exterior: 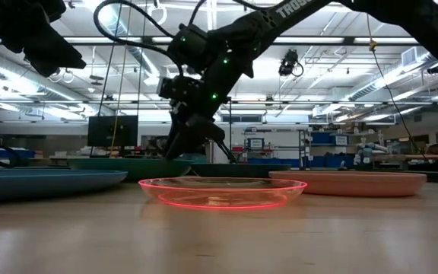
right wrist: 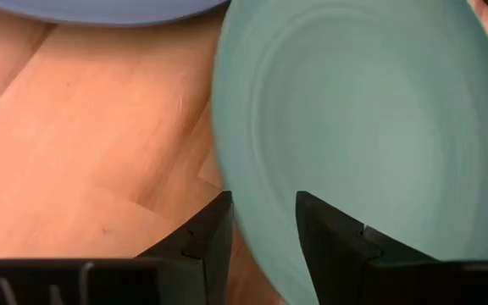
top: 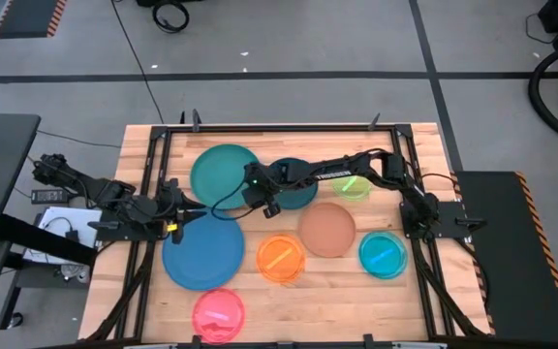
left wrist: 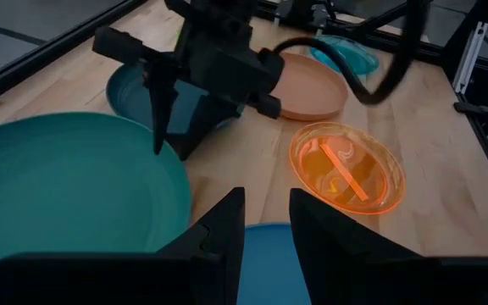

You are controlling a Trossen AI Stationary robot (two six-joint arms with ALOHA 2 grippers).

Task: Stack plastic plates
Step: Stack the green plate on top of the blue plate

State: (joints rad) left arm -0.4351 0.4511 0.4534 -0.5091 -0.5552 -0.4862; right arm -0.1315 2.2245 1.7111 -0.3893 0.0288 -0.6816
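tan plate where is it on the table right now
In the high view the tan plate lies right of centre, between the orange plate and the cyan plate, below the green one.

Robotics lab or industrial workshop hall. Wooden butcher-block surface (top: 356,310) in a black metal frame (top: 279,127), standing on grey concrete floor (top: 289,44) marked with dark lines. Loose cables (top: 168,15) lie on the floor. Low view across the surface: high open ceiling with rows of strip lights (exterior: 341,57), shelving with blue bins (exterior: 329,156), a dark monitor (exterior: 112,131).
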